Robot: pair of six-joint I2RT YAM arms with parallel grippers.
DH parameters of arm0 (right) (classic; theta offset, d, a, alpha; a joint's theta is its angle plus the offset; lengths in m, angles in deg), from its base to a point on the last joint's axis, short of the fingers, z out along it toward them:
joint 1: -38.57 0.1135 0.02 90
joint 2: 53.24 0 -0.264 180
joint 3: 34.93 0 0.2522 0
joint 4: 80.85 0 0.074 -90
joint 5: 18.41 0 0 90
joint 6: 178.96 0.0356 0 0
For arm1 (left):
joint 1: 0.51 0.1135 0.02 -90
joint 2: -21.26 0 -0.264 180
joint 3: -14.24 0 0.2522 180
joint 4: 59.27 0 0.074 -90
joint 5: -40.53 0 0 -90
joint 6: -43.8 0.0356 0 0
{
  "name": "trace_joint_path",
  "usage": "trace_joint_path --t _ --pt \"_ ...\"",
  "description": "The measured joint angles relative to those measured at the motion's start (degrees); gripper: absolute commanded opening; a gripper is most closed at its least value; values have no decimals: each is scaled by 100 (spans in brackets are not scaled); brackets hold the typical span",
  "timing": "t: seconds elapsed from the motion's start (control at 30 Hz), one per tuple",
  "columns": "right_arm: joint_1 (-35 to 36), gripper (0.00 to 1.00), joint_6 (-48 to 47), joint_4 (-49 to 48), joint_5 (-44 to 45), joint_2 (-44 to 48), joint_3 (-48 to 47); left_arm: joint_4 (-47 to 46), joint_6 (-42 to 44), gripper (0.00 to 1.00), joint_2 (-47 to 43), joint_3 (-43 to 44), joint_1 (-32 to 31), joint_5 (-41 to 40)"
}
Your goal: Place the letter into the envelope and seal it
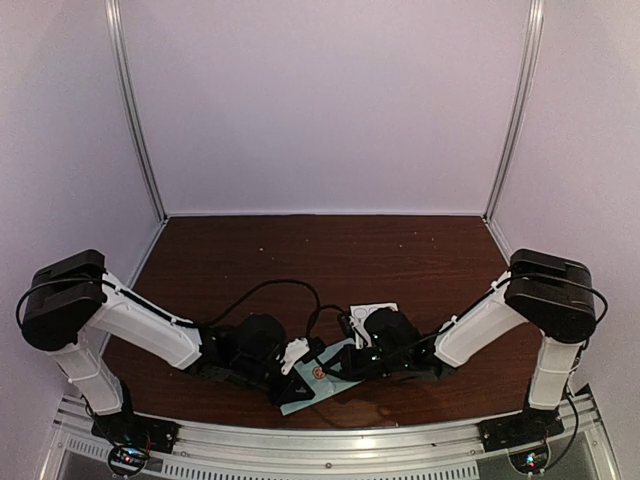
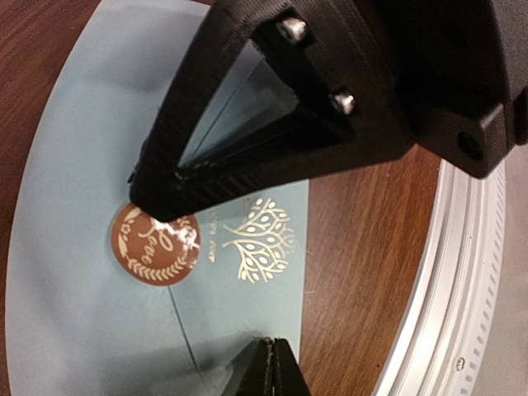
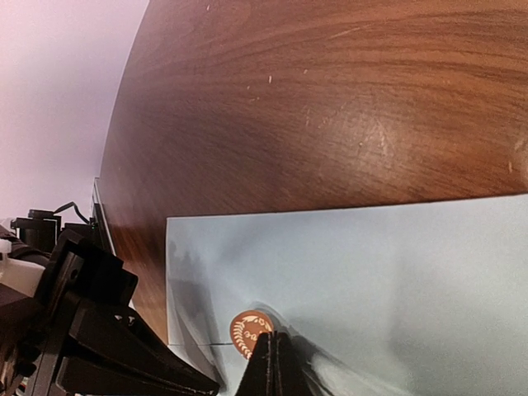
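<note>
Two tools low over the middle of the near edge of the table (image 3: pixel 330 107), tip toward tip. On the left, left tool (image 2: pixel 268 367) pinched fully shut, gripping nothing, tip down on the pale teal envelope (image 2: pixel 66 272) by the flap's seam. Envelope flat on the wood just inside the near edge, gold tree print (image 2: pixel 260 247) by its near long edge. Round brown sticker (image 2: pixel 157 243) over the flap's point. On the right, right tool (image 3: pixel 272 363) likewise closed tight and empty, tip touching that sticker. Just behind the right tool, toward the far edge, a small white sheet (image 1: pixel 375 310), partly hidden.
</note>
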Motion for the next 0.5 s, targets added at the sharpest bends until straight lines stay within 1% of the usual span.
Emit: trace_joint_path --t 0.5 --pt "0 0 68 -50 39 -44 0 -37 -227 5 11 103 153 -83"
